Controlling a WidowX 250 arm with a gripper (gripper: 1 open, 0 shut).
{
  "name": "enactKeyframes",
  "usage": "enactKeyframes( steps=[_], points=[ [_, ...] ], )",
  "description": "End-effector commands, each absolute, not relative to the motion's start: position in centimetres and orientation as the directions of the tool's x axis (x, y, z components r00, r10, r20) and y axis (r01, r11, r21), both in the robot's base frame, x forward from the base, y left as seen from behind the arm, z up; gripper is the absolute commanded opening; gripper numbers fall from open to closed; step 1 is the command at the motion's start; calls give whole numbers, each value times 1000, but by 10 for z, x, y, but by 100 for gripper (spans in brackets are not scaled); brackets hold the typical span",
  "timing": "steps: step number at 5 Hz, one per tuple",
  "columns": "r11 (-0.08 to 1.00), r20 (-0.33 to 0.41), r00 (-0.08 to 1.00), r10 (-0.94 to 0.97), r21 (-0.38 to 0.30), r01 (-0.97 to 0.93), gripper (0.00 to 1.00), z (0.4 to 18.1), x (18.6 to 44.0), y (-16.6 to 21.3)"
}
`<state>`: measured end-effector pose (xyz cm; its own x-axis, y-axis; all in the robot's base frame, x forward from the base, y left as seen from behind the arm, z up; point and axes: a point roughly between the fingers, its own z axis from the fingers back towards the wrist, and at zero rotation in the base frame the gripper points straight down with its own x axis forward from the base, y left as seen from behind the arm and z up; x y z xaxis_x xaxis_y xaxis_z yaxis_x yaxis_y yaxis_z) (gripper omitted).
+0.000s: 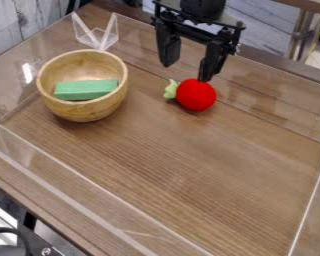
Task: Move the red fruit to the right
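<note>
Red fruit lies just below the pincer in view, right of the wooden bowl; 2 jaws wide, holding 0 things.

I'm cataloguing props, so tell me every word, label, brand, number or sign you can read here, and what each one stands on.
None: no text can be read in this picture.
Red fruit: no lettering shows.
Bowl: no lettering shows.
Green block: no lettering shows.
End effector: no readable marking; any small print would be too blurred to tell.
</note>
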<state>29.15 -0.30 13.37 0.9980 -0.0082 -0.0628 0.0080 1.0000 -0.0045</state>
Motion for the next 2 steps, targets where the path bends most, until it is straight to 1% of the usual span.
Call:
enactKeyframes(
  steps=[1, 2],
  points=[
    [1000, -56, 998, 22, 2, -22, 100, 140, 296, -1],
    [998, -47, 997, 61, 10, -61, 100, 143, 296, 2]
  ],
)
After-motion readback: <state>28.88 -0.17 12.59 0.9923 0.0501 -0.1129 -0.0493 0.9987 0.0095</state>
